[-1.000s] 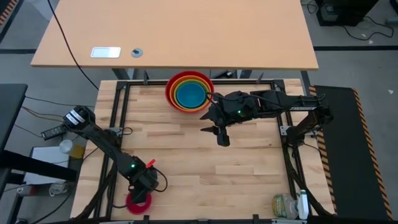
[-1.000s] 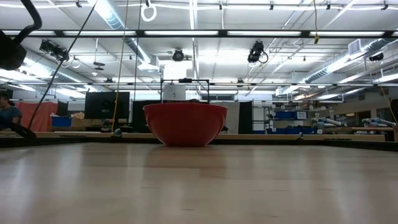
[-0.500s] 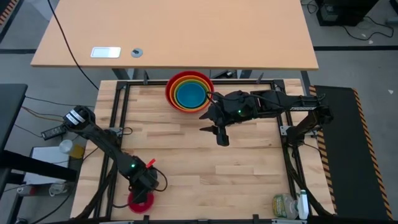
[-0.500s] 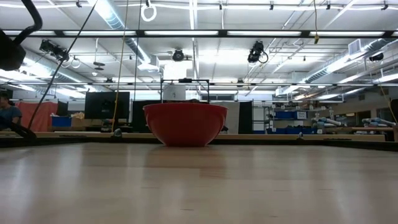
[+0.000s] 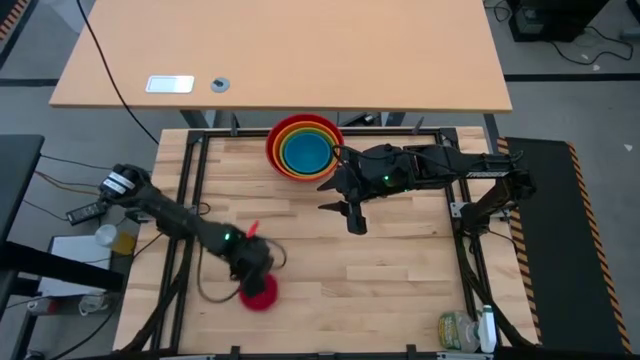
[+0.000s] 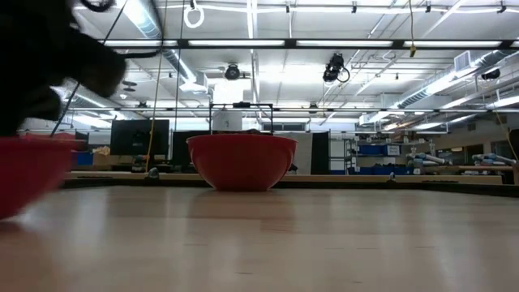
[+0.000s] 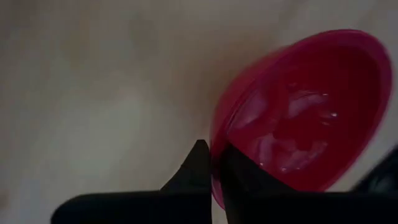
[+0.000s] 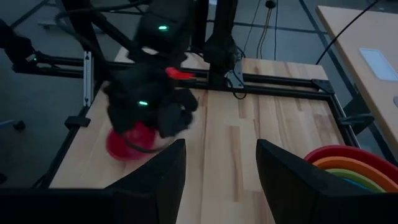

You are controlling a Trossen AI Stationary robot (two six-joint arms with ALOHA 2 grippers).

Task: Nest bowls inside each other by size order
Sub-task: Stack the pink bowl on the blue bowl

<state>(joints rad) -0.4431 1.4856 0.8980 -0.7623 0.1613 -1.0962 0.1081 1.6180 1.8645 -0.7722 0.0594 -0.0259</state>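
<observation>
Four bowls stand nested at the table's far edge: a red bowl [image 5: 271, 150] [image 6: 242, 161] outermost, then orange, lime green, and a blue bowl [image 5: 305, 152] innermost. The small pink bowl [image 5: 262, 296] [image 7: 298, 118] [image 6: 24, 174] is near the table's near left, with my left gripper [image 5: 255, 278] [image 7: 212, 152] shut on it. My right gripper [image 5: 352, 218] [image 8: 221, 162] hangs open over the table just near of the stack, with nothing between its fingers. My left gripper pinches the pink bowl's rim [image 7: 216, 163], one finger inside the bowl and one outside its wall. The fingers come from above, pointing down. The bowl looks tilted in the hold. Whether its base is clear of the table I cannot tell.
Bare wooden table top [image 5: 400, 280] lies between the pink bowl and the stack. A black frame [image 5: 190, 190] runs around the table. A tan desk [image 5: 280, 60] stands beyond the far edge, and bottles [image 5: 465, 330] sit at the near right corner.
My left gripper has shut on the pink bowl's rim and gone toward the table's right and far edges, taking the bowl along from the near left corner. The bowl has come into the low view at its left side.
</observation>
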